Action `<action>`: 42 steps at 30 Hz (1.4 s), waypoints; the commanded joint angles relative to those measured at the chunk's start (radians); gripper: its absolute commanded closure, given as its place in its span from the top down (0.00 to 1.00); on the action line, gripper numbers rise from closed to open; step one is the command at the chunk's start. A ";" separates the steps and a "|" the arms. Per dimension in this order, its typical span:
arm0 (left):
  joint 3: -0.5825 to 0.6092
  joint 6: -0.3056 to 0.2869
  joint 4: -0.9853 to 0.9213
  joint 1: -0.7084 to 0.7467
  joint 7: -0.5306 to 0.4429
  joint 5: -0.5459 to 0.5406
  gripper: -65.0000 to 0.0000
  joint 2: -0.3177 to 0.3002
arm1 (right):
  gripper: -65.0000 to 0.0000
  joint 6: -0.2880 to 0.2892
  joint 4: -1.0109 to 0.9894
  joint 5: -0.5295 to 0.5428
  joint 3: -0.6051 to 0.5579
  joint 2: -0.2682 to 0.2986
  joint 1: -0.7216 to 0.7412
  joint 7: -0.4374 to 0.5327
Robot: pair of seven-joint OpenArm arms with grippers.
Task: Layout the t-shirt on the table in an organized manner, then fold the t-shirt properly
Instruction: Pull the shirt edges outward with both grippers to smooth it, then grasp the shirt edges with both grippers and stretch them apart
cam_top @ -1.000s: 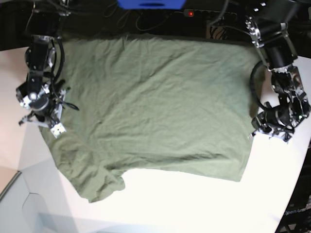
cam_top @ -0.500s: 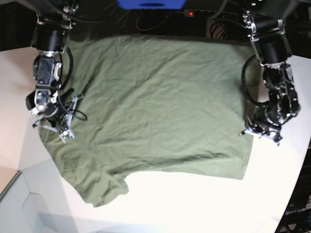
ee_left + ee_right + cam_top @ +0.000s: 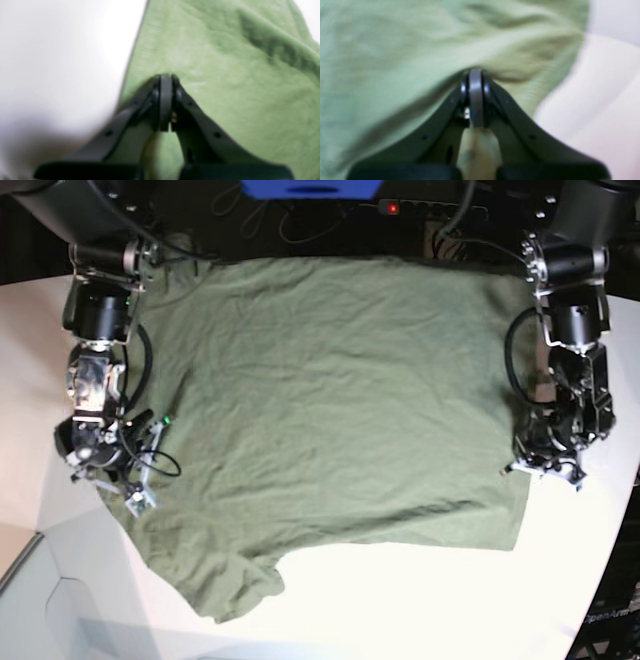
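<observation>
A robotics lab or test bench, by the look of it — a large white table (image 3: 400, 600) with a curved edge, a black robot arm (image 3: 100, 350) mounted at each far corner with loose cables looped around the joints. Behind the table lie tangled black wires, a power strip with a red light (image 3: 392, 207) and a blue box (image 3: 310, 188) — no home furnishings
</observation>
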 commanded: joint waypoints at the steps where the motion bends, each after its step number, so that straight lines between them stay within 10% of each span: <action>1: -0.002 0.008 0.014 -0.048 -0.007 0.008 0.00 -0.019 | 0.00 0.003 0.033 0.001 0.004 0.018 0.042 0.015; 11: -0.005 0.011 0.156 -0.143 0.148 -0.047 0.00 -0.048 | 0.00 0.003 0.478 -0.001 0.003 -0.012 -0.121 -0.103; 17: -0.005 0.015 0.430 0.054 0.306 -0.139 0.00 -0.041 | 0.00 0.003 0.588 0.004 0.004 -0.018 -0.277 -0.152; 28: 0.000 0.015 0.428 0.242 0.259 -0.139 0.00 -0.039 | 0.00 0.003 0.588 0.005 0.081 -0.081 -0.354 -0.143; 42: 0.003 0.007 0.095 0.147 0.001 -0.053 0.00 -0.041 | 0.00 0.003 0.585 0.004 0.087 -0.086 -0.391 -0.143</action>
